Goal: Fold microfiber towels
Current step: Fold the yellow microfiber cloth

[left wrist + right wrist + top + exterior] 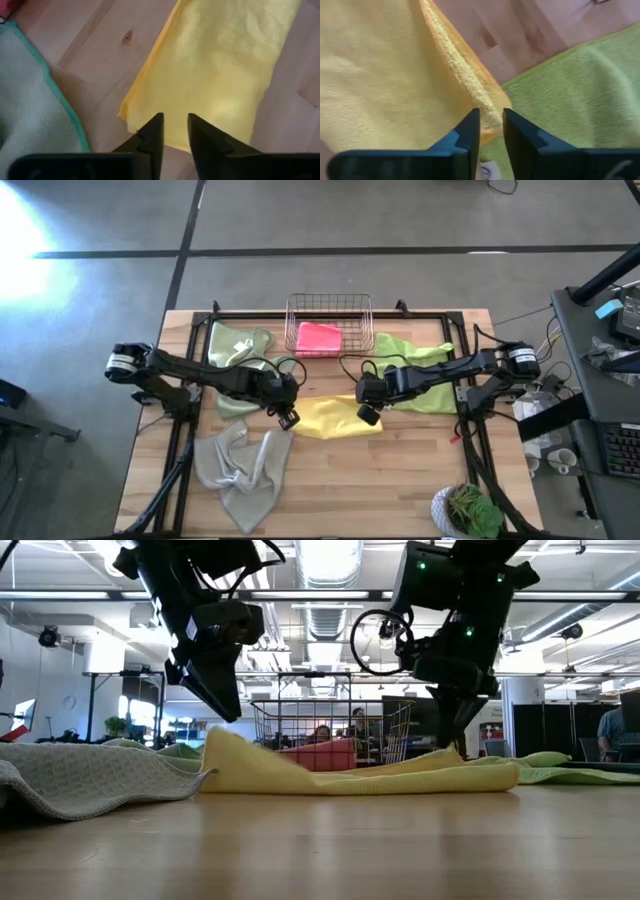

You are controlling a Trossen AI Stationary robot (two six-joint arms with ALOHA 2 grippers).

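no writing reads clearly. the yellow towel lies folded mid-table. left pincer and right pincer hover at its opposite ends, fingers narrowly parted, holding nothing.

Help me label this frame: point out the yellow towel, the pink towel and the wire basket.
yellow towel [335, 417], high view, middle of the folded cloth.
pink towel [320, 338], high view, middle of the cloth inside the basket.
wire basket [330, 299], high view, far rim.
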